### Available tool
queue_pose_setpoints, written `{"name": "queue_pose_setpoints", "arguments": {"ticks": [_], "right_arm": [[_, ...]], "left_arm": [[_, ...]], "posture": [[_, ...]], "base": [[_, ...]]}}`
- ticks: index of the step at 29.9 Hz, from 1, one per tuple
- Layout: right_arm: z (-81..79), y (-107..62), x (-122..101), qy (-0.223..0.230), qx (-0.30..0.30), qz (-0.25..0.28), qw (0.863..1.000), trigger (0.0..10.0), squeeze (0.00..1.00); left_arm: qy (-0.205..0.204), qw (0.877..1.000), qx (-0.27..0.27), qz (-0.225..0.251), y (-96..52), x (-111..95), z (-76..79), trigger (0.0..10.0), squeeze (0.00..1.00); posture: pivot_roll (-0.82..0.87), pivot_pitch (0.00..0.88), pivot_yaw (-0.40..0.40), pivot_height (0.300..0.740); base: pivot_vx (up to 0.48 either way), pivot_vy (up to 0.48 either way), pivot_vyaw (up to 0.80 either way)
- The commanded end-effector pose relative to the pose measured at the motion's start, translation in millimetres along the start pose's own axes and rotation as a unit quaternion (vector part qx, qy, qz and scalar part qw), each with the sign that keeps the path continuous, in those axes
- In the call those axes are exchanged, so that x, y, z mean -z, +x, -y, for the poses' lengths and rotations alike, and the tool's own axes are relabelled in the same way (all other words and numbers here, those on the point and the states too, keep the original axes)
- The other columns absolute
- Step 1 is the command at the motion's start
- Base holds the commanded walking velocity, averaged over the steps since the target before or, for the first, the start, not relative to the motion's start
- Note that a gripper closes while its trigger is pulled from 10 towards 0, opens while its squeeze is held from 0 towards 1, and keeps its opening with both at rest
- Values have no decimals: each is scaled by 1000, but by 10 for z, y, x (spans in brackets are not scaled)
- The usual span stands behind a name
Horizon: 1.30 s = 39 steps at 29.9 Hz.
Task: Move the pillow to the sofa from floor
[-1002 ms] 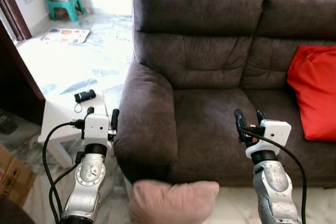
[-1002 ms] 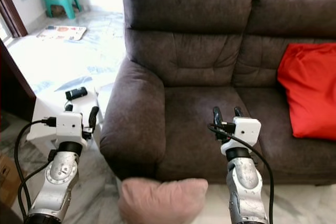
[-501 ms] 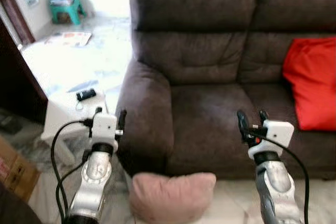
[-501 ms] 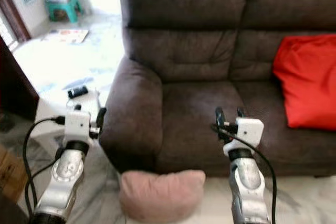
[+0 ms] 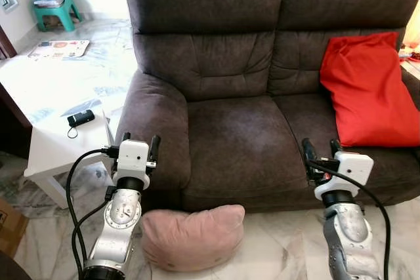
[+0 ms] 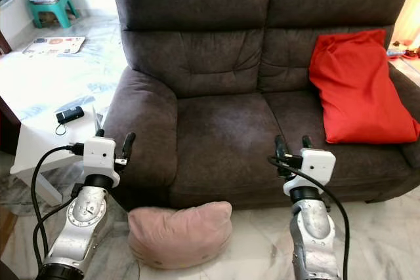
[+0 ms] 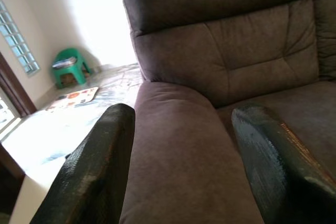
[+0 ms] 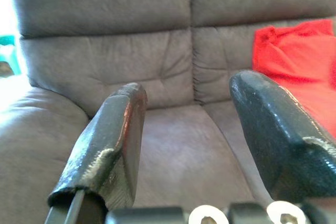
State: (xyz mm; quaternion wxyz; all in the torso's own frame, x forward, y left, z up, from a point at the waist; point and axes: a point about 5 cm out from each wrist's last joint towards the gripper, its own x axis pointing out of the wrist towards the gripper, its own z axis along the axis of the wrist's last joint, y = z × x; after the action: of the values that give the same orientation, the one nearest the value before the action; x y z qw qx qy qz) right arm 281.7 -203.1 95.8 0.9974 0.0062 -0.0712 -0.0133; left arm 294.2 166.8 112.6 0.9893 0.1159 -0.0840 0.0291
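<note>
The left tool (image 5: 140, 141) is raised before the sofa's armrest, its two black fingers (image 7: 89, 177) spread apart and holding nothing; the right tool (image 5: 321, 147) is raised before the seat front, fingers likewise parted and empty. Between and below the two arms lies one pink pillow (image 5: 191, 235) on the floor (image 5: 275, 257), near the front of the sofa (image 5: 230, 129); whether it touches the base I cannot tell. One dark brown two-seat sofa; one red cushion (image 5: 367, 93) leaning on its right seat. Beside the left armrest stands one white counter (image 5: 52, 145) bearing one small black device (image 5: 81, 119). The floor is pale marble; further back lie one flat printed mat (image 5: 60, 48) and one green plastic stool (image 5: 54, 4).
</note>
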Motion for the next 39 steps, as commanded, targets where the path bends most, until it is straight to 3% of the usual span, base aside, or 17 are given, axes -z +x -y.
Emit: {"name": "queue_pose_setpoints", "arguments": {"ticks": [1,5,17,28,34,39], "right_arm": [[11,15,-7,4,2,4,1000,10000,0],[-31,13,-37,-5,-16,14,1000,10000,0],[-66,22,-29,0,-26,14,1000,10000,0],[-18,11,-5,5,-13,5,1000,10000,0],[-10,17,-8,7,-9,5,1000,10000,0],[-26,10,-27,7,-9,14,1000,10000,0]], "left_arm": [[1,1000,-5,2,30,-32,-12,10000,0],[0,1000,-8,1,33,-28,-22,10000,0],[-5,1000,-10,1,54,-27,-29,10000,0],[-20,999,36,-8,39,11,102,10000,0],[-17,999,40,-15,9,49,82,10000,0],[16,999,34,-8,-28,65,-2,10000,0]], "posture": [[-2,0,-20,739],[2,0,-22,739],[1,0,-21,739],[-7,0,-19,739],[-6,0,-19,739],[-8,0,-20,739]], "base": [[0,0,0],[0,0,102],[0,0,771],[0,0,0],[0,0,0],[0,0,0]]}}
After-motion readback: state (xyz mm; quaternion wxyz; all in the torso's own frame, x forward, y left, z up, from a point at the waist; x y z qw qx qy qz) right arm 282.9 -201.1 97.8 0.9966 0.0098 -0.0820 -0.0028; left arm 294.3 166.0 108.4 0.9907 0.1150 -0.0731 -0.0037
